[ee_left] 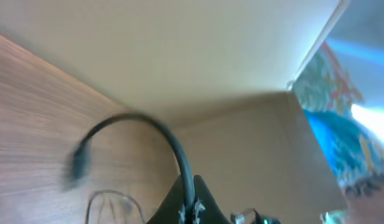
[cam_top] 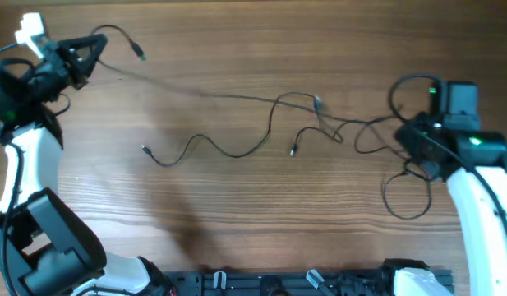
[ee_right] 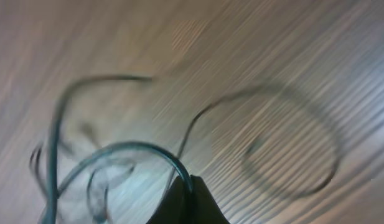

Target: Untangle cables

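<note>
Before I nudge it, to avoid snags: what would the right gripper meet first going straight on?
Probably the cables lying looped ahead of the right gripper; height is unclear.

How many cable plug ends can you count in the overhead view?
4 plug ends: one beside the left gripper, one left of centre, one at centre, one above it near the tangle. Others may hide by the right gripper.
</note>
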Tool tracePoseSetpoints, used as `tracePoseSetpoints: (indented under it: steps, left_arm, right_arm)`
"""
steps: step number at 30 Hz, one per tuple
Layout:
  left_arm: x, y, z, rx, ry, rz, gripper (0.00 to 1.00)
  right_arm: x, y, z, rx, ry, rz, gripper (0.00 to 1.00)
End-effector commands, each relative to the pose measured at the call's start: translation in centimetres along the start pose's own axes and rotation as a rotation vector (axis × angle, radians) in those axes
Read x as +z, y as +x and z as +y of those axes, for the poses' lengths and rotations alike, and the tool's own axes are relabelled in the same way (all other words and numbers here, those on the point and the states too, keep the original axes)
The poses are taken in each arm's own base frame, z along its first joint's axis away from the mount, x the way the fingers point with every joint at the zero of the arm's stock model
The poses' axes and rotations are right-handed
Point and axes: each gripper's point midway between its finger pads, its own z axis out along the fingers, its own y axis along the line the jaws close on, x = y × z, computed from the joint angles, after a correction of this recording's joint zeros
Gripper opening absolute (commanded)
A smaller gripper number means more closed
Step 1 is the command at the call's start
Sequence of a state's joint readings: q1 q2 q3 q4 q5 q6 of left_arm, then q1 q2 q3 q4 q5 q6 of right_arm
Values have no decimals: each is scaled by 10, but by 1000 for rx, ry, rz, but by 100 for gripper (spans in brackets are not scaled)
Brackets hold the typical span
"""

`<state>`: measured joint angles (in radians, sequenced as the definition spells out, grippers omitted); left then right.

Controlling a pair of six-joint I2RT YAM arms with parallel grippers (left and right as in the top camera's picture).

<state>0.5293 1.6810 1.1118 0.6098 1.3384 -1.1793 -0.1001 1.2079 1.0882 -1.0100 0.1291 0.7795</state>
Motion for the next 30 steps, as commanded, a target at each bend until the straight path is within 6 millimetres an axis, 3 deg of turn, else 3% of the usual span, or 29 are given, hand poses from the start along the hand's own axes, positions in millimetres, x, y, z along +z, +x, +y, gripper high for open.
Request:
tracePoseSetpoints:
  steps: [1, 5, 7, 13, 16, 19, 22, 24, 26, 30]
  left_arm:
    - [-56, -35, 4, -8, -50, -151, 4]
    - [-132, -64, 15, -7, -119, -335, 4]
    - [-160, -71, 17, -6, -142, -397, 4]
    - [-196, -90, 24, -12, -195, -553, 4]
    - [-200, -96, 49, -156, -239, -638, 4]
    - [-170, -86, 50, -112, -236, -541, 4]
    - [-111, -59, 38, -12, -174, -328, 4]
    - [-64, -38, 30, -3, -125, -202, 4]
    - [-20, -15, 21, -6, -83, -94, 4]
    - [55, 47, 1, -56, -3, 139, 4]
  right_arm:
    - [-10, -40, -47, 50, 126, -133, 4]
    - [-4, -58, -79, 114, 192, -142, 4]
    - [0, -59, -86, 124, 211, -124, 4]
    - [14, -50, -91, 114, 252, -53, 4]
    - [18, -46, -91, 112, 253, -24, 16]
    - [24, -39, -78, 117, 181, 25, 50]
    - [31, -32, -49, -8, 20, 95, 94]
    - [32, -39, -44, -229, -8, 74, 100]
    - [29, -43, -43, -221, -8, 60, 100]
    - [21, -40, -12, -172, -177, 83, 100]
